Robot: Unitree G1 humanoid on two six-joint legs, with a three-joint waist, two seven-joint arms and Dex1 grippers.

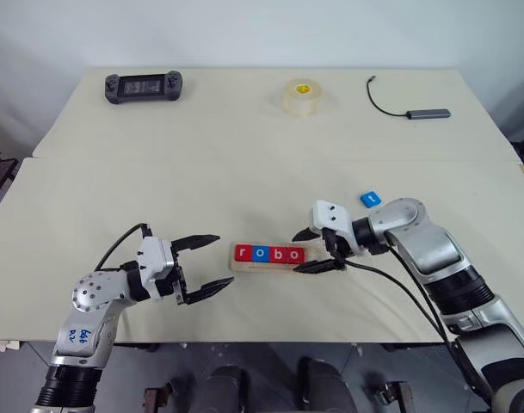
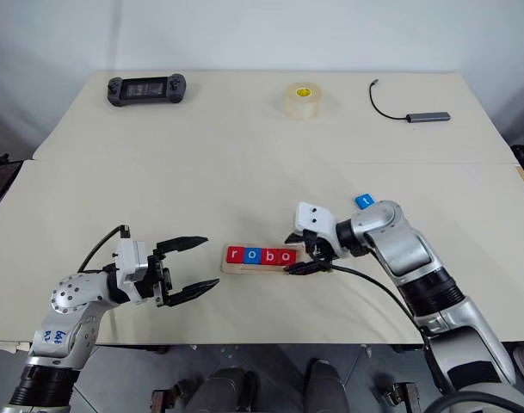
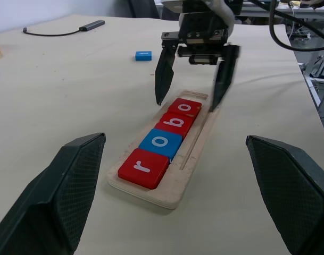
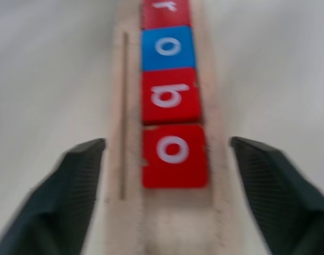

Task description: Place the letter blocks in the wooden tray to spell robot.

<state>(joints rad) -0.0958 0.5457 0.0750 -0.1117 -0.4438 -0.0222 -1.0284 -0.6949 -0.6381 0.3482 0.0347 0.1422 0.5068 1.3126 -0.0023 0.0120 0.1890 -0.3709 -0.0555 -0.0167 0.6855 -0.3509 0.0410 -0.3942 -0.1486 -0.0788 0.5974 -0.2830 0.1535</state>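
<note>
Wooden tray with four letter blocks: r, o, b, o.

White letters on tiles
In the tray: r on red, o on blue, b and o on red, reading "robo".

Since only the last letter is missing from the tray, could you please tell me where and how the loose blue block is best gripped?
The blue block lies flat on the table, apart from the wooden tray, with nothing touching it. Probably best to come from straight above with the right hand, fingers closing on two opposite side edges, since its flat pose leaves only those thin sides to pinch.
</note>
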